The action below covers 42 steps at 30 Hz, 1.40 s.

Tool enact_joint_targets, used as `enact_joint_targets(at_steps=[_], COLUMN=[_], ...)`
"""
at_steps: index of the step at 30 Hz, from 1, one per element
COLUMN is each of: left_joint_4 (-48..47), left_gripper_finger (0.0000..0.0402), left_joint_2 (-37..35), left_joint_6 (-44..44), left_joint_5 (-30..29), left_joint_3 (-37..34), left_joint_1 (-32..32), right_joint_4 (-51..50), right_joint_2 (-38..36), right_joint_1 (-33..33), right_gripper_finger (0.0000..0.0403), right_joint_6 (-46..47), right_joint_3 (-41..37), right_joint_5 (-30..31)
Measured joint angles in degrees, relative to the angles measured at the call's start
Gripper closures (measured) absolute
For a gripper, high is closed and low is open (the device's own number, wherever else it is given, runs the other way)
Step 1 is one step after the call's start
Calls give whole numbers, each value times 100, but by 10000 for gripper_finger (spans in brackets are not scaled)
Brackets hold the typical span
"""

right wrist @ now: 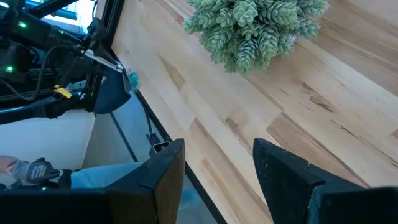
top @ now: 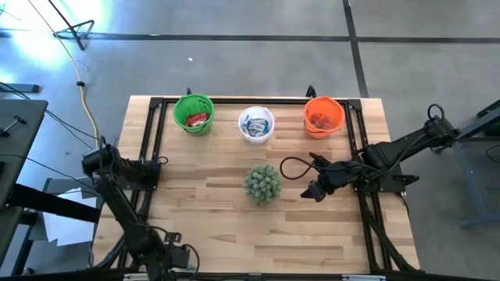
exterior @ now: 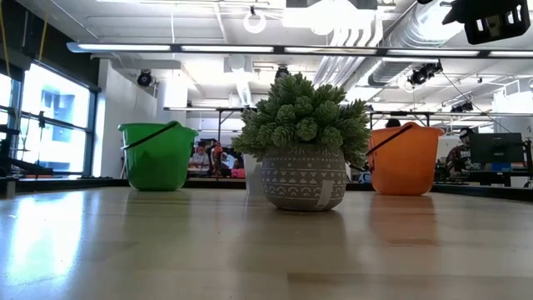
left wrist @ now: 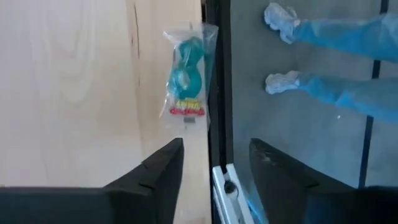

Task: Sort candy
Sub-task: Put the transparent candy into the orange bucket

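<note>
In the overhead view the candy sat sorted in the cups along the upper edge of the surface point(top: 211, 179): red pieces point(top: 197, 119) in the green cup point(top: 193, 114), blue-and-white pieces point(top: 255, 125) in the white cup point(top: 256, 124), and red ones in the orange cup point(top: 323, 116). The right tool point(top: 314, 190) hovered partly open and empty right of the plant point(top: 262, 183). The left tool point(left wrist: 214, 168), at the surface's left edge, was partly open near a teal wrapped sweet point(left wrist: 186, 78).

Red-wrapped candy point(top: 197, 119) lies inside the green cup point(top: 194, 114) at far left. Blue-and-white sweets point(top: 255, 126) fill the white cup point(top: 256, 125) in the middle. More red pieces point(top: 320, 120) sit in the orange cup point(top: 323, 116) at far right.
</note>
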Motion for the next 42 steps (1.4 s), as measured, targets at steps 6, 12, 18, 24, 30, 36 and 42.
enact_joint_targets(at_steps=[6,12,18,24,30,36,42], left_joint_4=[321,493,888,852,781,746,791], left_gripper_finger=[205,204,204,204,261,384,385], left_joint_2=[15,349,865,1010,988,994,954], left_joint_6=[191,465,669,809,967,806,740], left_joint_5=[-588,-899,-906,-1008,-1045,-1046,-961], left_joint_3=[-70,-66,-68,-42,-50,-59,-60], left_joint_1=[-25,-25,-16,-12,1,48,195], right_joint_4=[1,2,0,2,1,0,0], right_joint_2=[0,0,0,0,0,0,0], right_joint_1=[0,0,0,0,0,0,0], right_gripper_finger=[217,217,217,217,217,217,217], right_joint_6=[7,5,5,6,6,7,5], right_joint_3=[0,0,0,0,0,0,0], right_joint_5=[0,0,0,0,0,1,1])
